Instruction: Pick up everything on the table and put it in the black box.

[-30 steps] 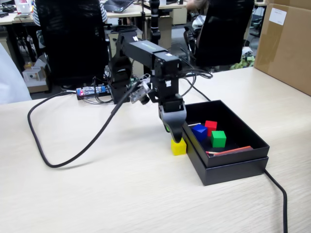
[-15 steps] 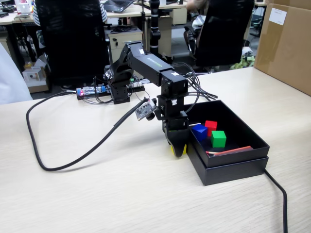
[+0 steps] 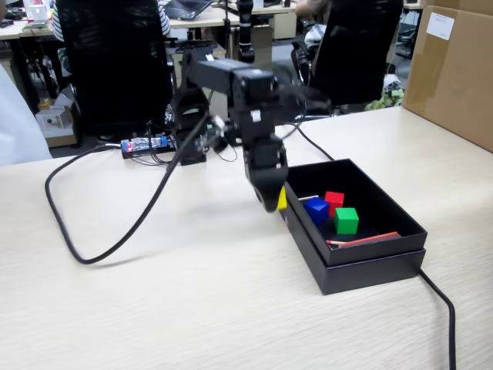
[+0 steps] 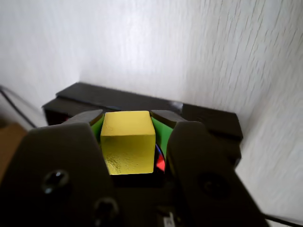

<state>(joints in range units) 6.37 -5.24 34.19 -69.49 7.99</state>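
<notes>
The hand (image 4: 128, 124) is closed on the yellow cube (image 4: 128, 142), which sits tightly between the two green-lined fingers (image 4: 159, 135), and in the fixed view it hangs above the desk (image 3: 192, 301) just beside the near-left edge of the black box (image 3: 362, 258), with the cube (image 3: 282, 199) lifted off the surface. Inside the box lie the blue cube (image 3: 316, 210), the red cube (image 3: 333, 201) and the green cube (image 3: 346, 220), close together. A thick black cable (image 3: 115, 231) curves over the desk to the left of the arm.
</notes>
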